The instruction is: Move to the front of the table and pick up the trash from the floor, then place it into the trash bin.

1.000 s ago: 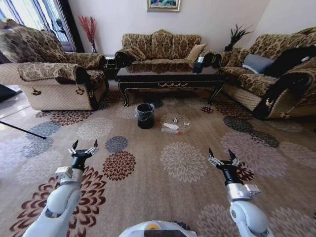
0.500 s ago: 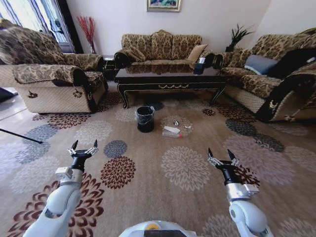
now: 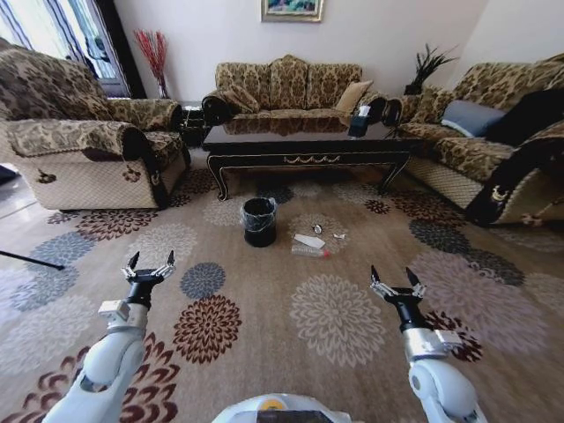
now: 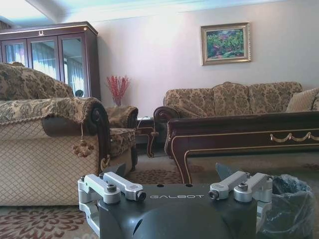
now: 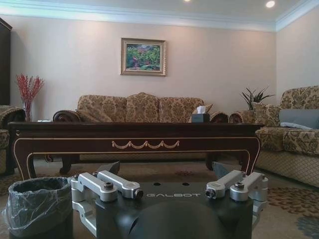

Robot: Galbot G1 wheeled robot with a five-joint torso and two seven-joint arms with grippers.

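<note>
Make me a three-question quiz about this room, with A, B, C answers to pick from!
1. Where is the bin?
A. On the table
B. On the floor in front of the table
C. On a sofa

2. What colour is the bottle's cap?
A. Red
B. Blue
C. Green

3. How are the left gripper and right gripper?
A. Both holding trash
B. One shut on the bottle
C. Both open and empty

Answers: 1 B, it stands on the carpet before the dark table. 2 A, a red tip shows at one end. 3 C, the fingers are spread with nothing between them.
</note>
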